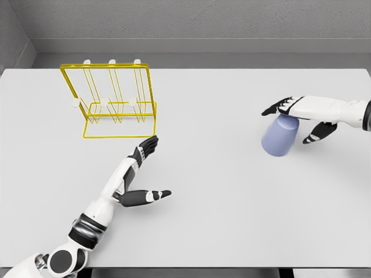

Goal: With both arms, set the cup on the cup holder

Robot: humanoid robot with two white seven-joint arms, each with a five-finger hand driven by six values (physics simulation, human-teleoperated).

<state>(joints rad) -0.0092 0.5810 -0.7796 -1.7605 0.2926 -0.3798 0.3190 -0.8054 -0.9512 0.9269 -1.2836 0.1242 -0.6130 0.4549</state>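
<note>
From the head view, a pale blue cup sits at the right of the white surface, well apart from the yellow wire cup holder standing at the upper left. The right hand rests over the cup's top, its fingers extended past one side and the thumb down the other; whether it grips cannot be told. The left hand lies near the holder's front edge, fingers straight and spread, holding nothing.
</note>
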